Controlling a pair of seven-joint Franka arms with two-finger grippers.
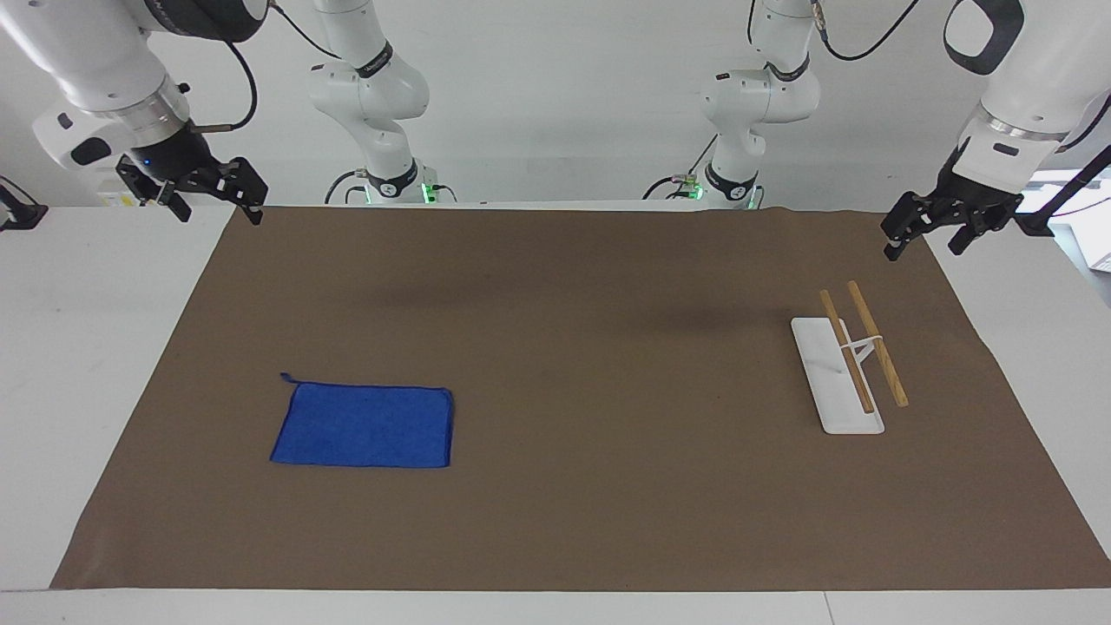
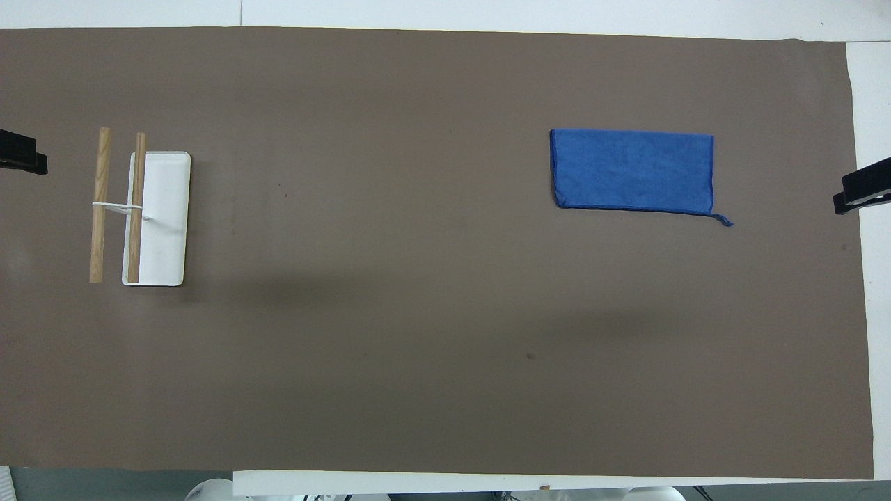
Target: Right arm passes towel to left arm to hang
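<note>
The blue towel [image 1: 364, 425] lies flat on the brown mat toward the right arm's end of the table; it also shows in the overhead view [image 2: 633, 170], its corner loop pointing toward the robots. The white rack [image 1: 846, 369] with two wooden bars stands toward the left arm's end [image 2: 161, 216]. My right gripper [image 1: 217, 207] is open and empty, raised over the mat's edge at its own end; only its tip shows from overhead [image 2: 863, 188]. My left gripper [image 1: 924, 246] is open and empty, raised over the mat's edge at its own end; its tip shows from overhead [image 2: 21, 153].
The brown mat [image 1: 555, 330] covers most of the white table. The bases of the two white arms, with green lights [image 1: 373, 95] [image 1: 759, 95], stand at the robots' edge of the table. Cables hang by both arms.
</note>
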